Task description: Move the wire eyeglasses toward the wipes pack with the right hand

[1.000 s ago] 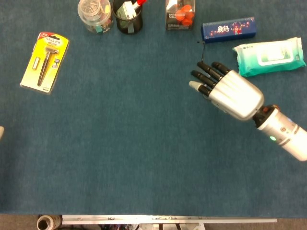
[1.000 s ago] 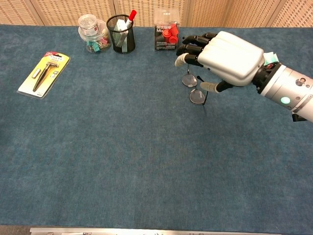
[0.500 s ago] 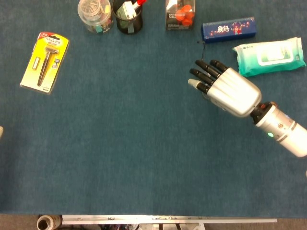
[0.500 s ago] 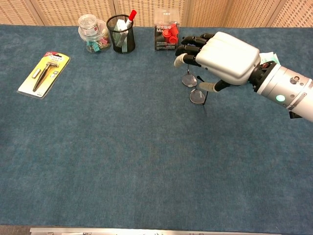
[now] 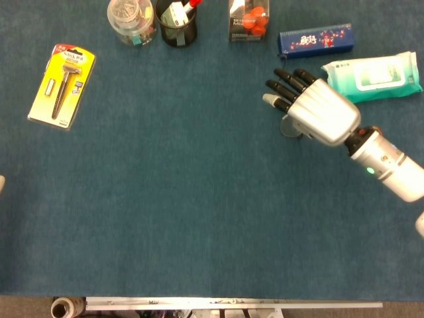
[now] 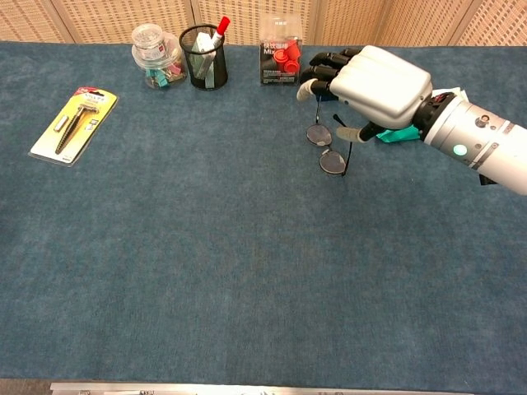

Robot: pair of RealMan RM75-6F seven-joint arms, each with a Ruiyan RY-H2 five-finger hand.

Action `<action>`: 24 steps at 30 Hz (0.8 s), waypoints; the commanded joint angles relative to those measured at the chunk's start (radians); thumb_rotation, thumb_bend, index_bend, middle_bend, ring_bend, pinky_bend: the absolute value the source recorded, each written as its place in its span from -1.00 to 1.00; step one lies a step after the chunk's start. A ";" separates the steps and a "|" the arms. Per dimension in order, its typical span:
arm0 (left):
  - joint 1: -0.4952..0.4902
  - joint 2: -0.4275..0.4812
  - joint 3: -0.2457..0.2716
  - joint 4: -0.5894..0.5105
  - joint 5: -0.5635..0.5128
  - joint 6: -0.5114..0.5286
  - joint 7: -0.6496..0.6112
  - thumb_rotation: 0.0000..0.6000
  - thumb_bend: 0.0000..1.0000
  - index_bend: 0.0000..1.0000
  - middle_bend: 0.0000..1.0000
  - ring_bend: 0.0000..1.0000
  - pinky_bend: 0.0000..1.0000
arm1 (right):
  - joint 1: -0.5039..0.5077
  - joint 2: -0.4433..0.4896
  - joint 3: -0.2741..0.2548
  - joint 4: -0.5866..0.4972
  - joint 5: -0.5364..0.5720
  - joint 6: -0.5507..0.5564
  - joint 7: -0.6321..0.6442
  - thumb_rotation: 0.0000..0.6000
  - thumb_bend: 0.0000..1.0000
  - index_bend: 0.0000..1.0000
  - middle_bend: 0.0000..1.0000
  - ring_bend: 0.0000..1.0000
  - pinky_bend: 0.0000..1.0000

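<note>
The wire eyeglasses (image 6: 327, 149) lie on the blue table cloth, both round lenses showing in the chest view. In the head view only one lens (image 5: 289, 127) peeks out beside my right hand (image 5: 317, 111). That hand (image 6: 375, 79) hovers just above and behind the glasses with its fingers stretched out and apart, holding nothing. Its thumb hangs close over the frame's temple arms. The teal and white wipes pack (image 5: 373, 77) lies right of the hand, and a teal corner of the wipes pack (image 6: 398, 134) shows under the wrist. My left hand is out of sight but for a fingertip at the left edge of the head view.
Along the far edge stand a clear jar (image 5: 130, 20), a black pen cup (image 5: 177, 24), a box of red caps (image 5: 248, 20) and a blue box (image 5: 316, 40). A yellow tool pack (image 5: 63, 84) lies at the far left.
My right hand has drifted toward the far edge and the wipes pack, uncovering more of the glasses. The glasses lie where they were.
</note>
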 commanded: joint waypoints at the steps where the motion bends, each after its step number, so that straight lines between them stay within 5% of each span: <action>1: 0.000 0.000 0.000 0.000 0.000 0.000 -0.002 1.00 -0.54 0.33 0.10 -0.13 0.12 | 0.010 -0.022 0.002 0.036 0.008 -0.009 0.021 1.00 -0.56 -0.44 -0.57 -0.75 -0.47; 24: 0.000 0.004 0.001 0.000 0.000 -0.003 -0.011 1.00 -0.54 0.33 0.10 -0.13 0.12 | 0.048 -0.136 -0.007 0.238 0.038 -0.041 0.106 1.00 -0.56 -0.44 -0.57 -0.75 -0.47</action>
